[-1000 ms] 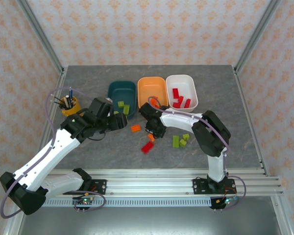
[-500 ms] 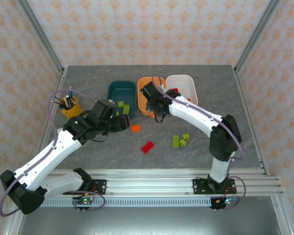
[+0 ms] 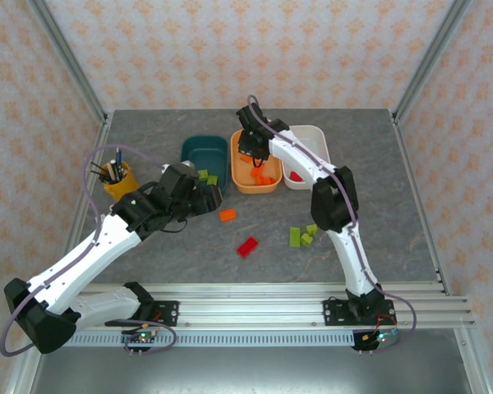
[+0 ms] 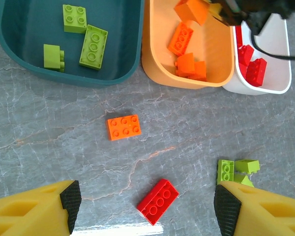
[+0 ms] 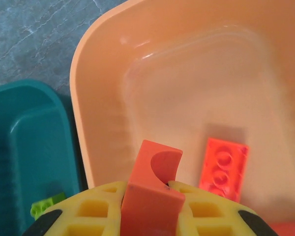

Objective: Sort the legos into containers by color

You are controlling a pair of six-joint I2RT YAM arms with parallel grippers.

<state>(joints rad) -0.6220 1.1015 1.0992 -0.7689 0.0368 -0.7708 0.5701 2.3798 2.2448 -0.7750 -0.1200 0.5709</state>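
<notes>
My right gripper (image 3: 251, 151) hangs over the orange tub (image 3: 271, 185), shut on an orange brick (image 5: 155, 169) held upright between its fingers. Another orange brick (image 5: 223, 167) lies flat in the tub below. My left gripper (image 4: 150, 206) is open above the table, with a red brick (image 4: 157, 200) lying free beneath the gap. An orange brick (image 4: 124, 127) lies loose on the table short of the tubs. A few lime bricks (image 4: 236, 169) sit by the right finger. The teal tub (image 4: 19, 59) holds lime bricks and the white tub (image 4: 280, 64) red ones.
A yellow cup with pens (image 3: 115, 176) stands left of the teal tub (image 3: 187, 156). The three tubs sit side by side at the back centre. The right arm stretches from its base past the lime bricks (image 3: 302, 235) and over the white tub (image 3: 312, 135).
The right gripper rose from the table with the orange brick and carried it back over the orange tub. The left gripper shifted slightly right.
</notes>
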